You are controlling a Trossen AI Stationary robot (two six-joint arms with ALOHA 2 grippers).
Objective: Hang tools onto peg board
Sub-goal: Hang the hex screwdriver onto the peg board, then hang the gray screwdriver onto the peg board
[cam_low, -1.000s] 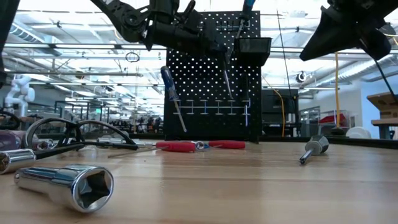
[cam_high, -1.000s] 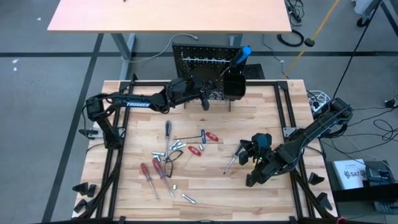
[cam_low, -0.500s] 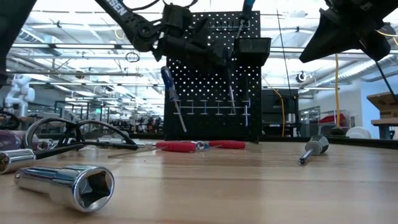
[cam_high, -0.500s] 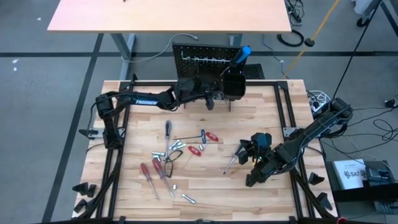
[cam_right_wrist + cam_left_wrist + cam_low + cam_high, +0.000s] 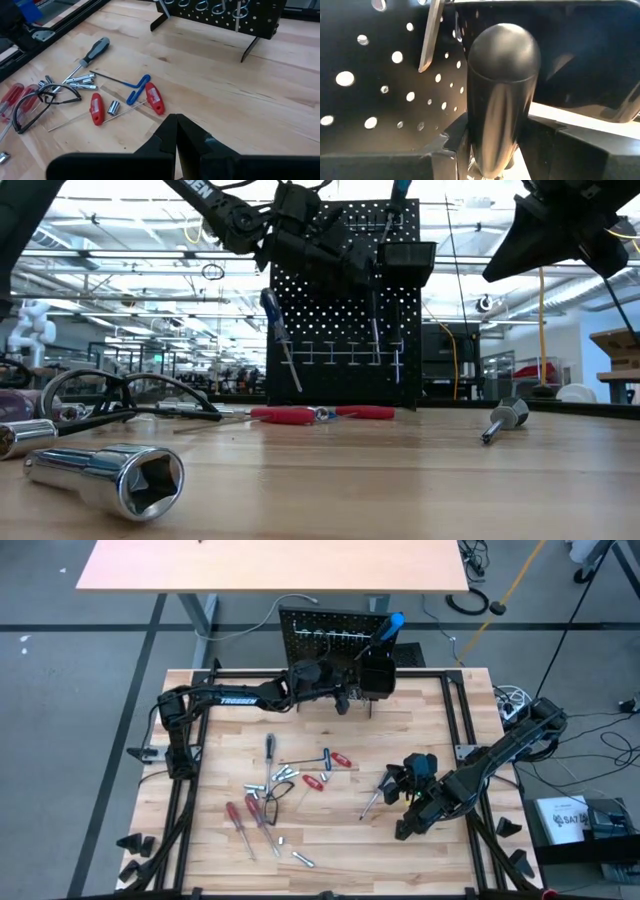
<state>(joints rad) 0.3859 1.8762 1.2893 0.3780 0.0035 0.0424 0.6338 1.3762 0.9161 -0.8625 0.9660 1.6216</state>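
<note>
Task approx. half done: a few tools hang on the peg board (image 5: 330, 635) at the tabletop's (image 5: 430, 850) far edge, a blue-handled screwdriver (image 5: 390, 625) beside its bin. My left jaws (image 5: 345, 698) clamp a black-handled tool (image 5: 502, 95) against the board. Right jaws (image 5: 398, 780) pinched empty, hovering. Red screwdrivers (image 5: 240, 820), hex keys (image 5: 330, 768) etc. left. The low view shows a socket (image 5: 105, 478).

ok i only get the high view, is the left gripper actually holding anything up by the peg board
observer: yes. In the left wrist view the left gripper is clamped on a black-handled tool, close in front of the peg board.
operator: which way is it pointing
observer: down. The low view shows its thin silver shaft hanging in front of the board, with the tip clear of the table.
operator: and the right gripper
observer: the right wrist view shows the right gripper shut on nothing, above the table.
</note>
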